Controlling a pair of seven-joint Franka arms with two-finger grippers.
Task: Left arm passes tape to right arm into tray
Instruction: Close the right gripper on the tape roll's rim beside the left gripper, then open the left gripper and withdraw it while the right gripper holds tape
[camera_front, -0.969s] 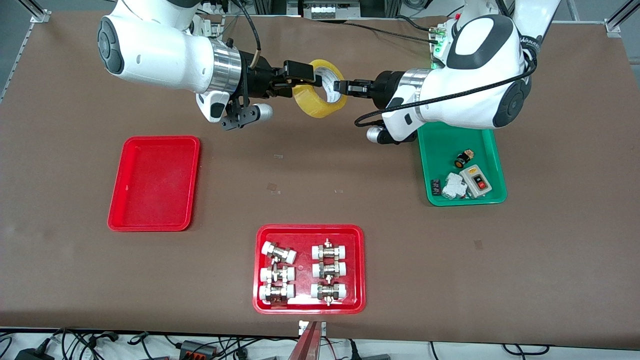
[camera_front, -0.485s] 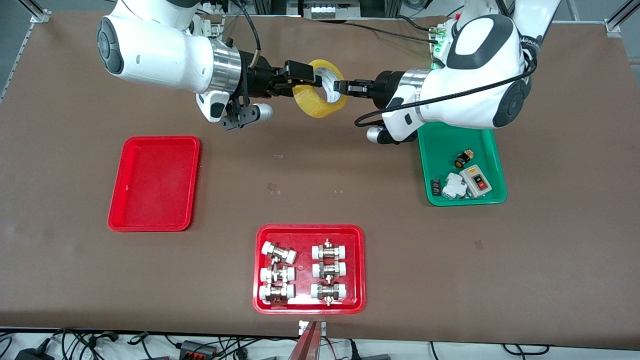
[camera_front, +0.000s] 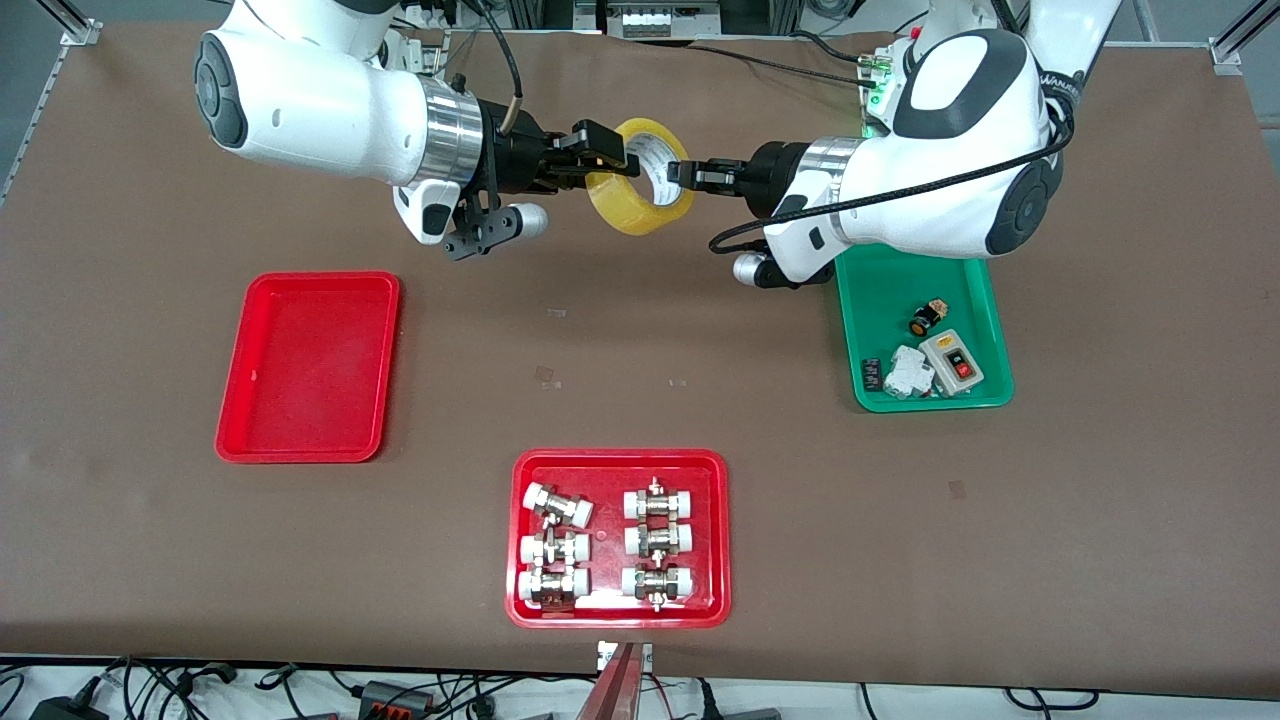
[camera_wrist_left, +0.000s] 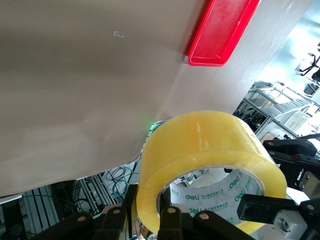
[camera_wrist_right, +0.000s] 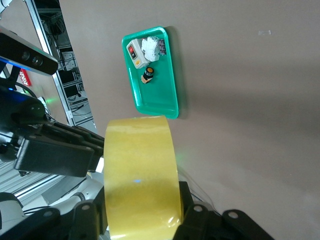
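Note:
The tape (camera_front: 640, 208), a yellow roll with a white core, hangs in the air between both grippers, over the table's edge nearest the robots' bases. My left gripper (camera_front: 684, 175) is shut on the roll's wall, one finger inside the core, as the left wrist view (camera_wrist_left: 148, 205) shows with the tape (camera_wrist_left: 210, 145). My right gripper (camera_front: 604, 158) is shut across the roll's width from the other end; in the right wrist view (camera_wrist_right: 141, 205) its fingers flank the tape (camera_wrist_right: 140, 170). The plain red tray (camera_front: 310, 452) lies empty toward the right arm's end, nearer the front camera.
A red tray (camera_front: 620, 458) with several pipe fittings sits near the front edge. A green tray (camera_front: 890, 290) with small electrical parts lies under the left arm; it also shows in the right wrist view (camera_wrist_right: 160, 95). The plain red tray shows in the left wrist view (camera_wrist_left: 220, 30).
My right gripper's fingers have closed in slightly on the tape. The tape and the left gripper have stayed in place.

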